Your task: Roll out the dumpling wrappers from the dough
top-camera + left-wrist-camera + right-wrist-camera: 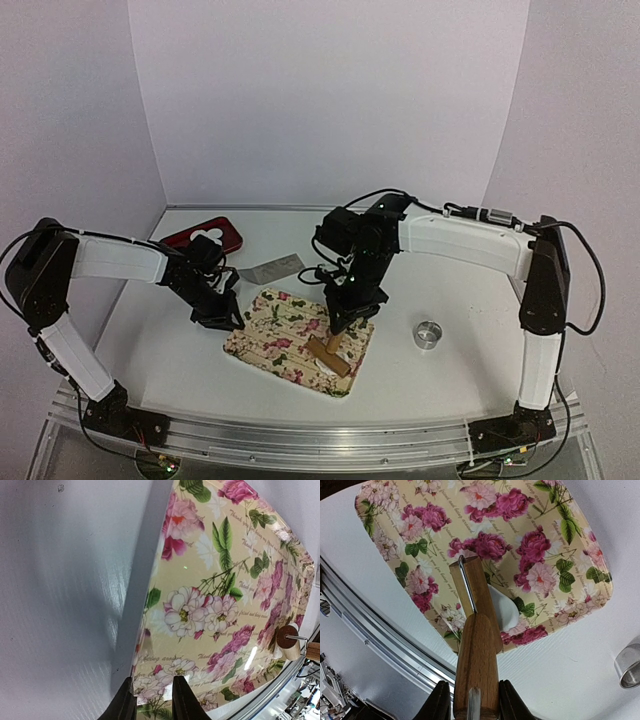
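1. Our right gripper (pixel 476 700) pinches the wooden roller (pixel 479 630), which rests on the dough (pixel 507 614) on the floral tray (pixel 560 510).
2. Our left gripper (pixel 152 700) is at the tray's edge; we cannot tell its grip.
3. We judge rolling of this dough barely begun; round white wrappers are visible on the red plate.

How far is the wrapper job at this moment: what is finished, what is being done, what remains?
Done: some round white wrappers lie on the red plate. In hand: the right hand holds the wooden roller on the dough on the floral tray; the left hand straddles the tray's rim. Left: flattening the dough, then probably cutting discs with the metal ring.
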Controlling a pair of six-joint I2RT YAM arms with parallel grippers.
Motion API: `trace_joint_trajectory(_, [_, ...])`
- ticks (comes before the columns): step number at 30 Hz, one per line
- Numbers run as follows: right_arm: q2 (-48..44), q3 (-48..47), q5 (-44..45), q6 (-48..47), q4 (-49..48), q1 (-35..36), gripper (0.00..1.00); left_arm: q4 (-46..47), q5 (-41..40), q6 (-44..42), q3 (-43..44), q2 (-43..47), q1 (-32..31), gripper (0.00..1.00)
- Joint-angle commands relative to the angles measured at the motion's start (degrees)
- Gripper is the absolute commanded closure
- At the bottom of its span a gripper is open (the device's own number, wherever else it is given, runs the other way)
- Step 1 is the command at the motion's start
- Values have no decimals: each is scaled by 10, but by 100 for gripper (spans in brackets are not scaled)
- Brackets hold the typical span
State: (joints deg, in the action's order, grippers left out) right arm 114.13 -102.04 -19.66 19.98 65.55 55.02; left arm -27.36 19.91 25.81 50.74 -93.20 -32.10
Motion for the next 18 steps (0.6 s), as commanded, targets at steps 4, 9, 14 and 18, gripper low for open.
trace_joint_trajectory(4, [15,14,5,-5,-10,7,100,9,1,-8,-3,-28,-1,79])
trace_joint_trajectory(9, [25,20,21,6,-11,13,100,3,-8,-17,-3,-41,-2,82])
trace_joint_trajectory(14, [33,27,52,31,-6,14,100,-9,-25,-26,-1,-52,-5,87])
trace_joint_trajectory(18, [40,26,77,46,11,14,100,-17,-42,-24,4,-43,-7,87])
